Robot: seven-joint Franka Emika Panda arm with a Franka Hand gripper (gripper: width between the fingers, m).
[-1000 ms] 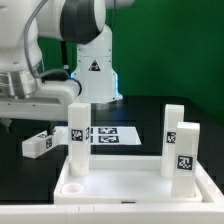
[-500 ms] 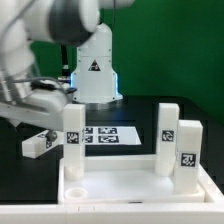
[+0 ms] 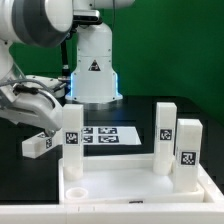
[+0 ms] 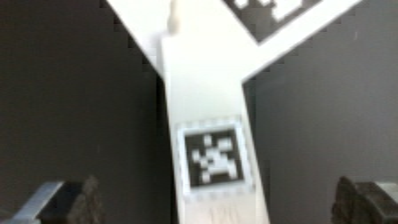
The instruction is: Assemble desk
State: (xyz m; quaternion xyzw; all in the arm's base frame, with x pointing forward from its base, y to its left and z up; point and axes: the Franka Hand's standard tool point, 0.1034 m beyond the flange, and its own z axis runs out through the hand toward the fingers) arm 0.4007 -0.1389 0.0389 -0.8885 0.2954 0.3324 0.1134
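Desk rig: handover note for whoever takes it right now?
Gripper: open, fingers either side of the loose leg, not gripping.
Panel: at the front, rim up.
Legs: three stand upright at the panel, one on the exterior view's left and two on its right. The fourth lies loose on the table, exterior view's left.
Done: three legs stood up; seating not confirmable.
Left: fourth leg, check the rest.
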